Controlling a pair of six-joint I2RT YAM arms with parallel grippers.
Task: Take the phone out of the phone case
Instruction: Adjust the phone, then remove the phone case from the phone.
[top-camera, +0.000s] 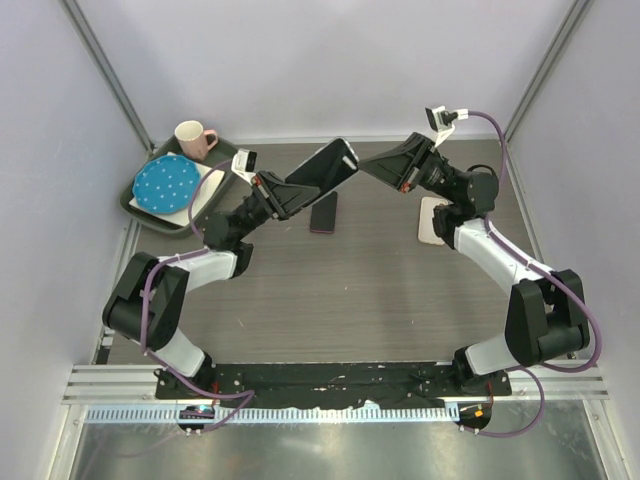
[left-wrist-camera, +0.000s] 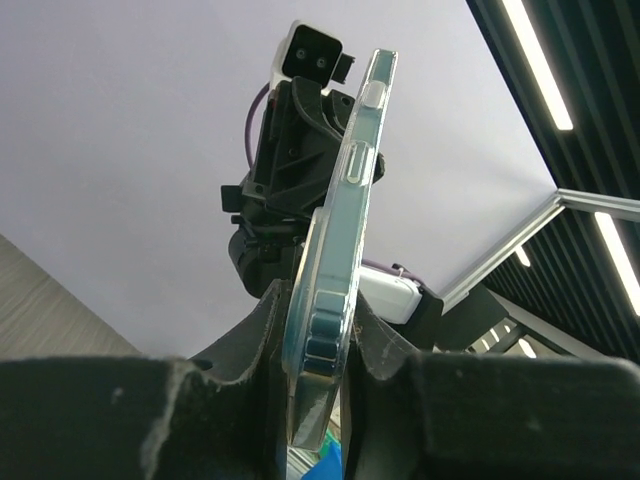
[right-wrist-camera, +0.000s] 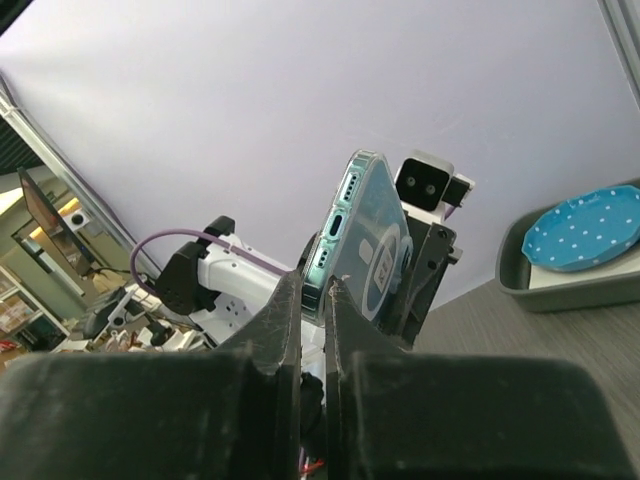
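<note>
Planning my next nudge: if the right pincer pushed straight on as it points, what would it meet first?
The cased phone at its tips; just beyond that, probably the left pincer, though depth is unclear.

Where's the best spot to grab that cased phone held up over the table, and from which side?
Across its flat faces, at a short end, coming in endwise. The cased phone is slim and held up tilted, so jaws span it easily: the left gripper clamps one end, the right gripper's shut tips are just at the other.

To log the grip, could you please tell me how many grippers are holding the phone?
1. The left gripper clamps one end of the phone; the right gripper is shut, its tips just at the opposite end. Both arms show fully, so none is hidden.
</note>
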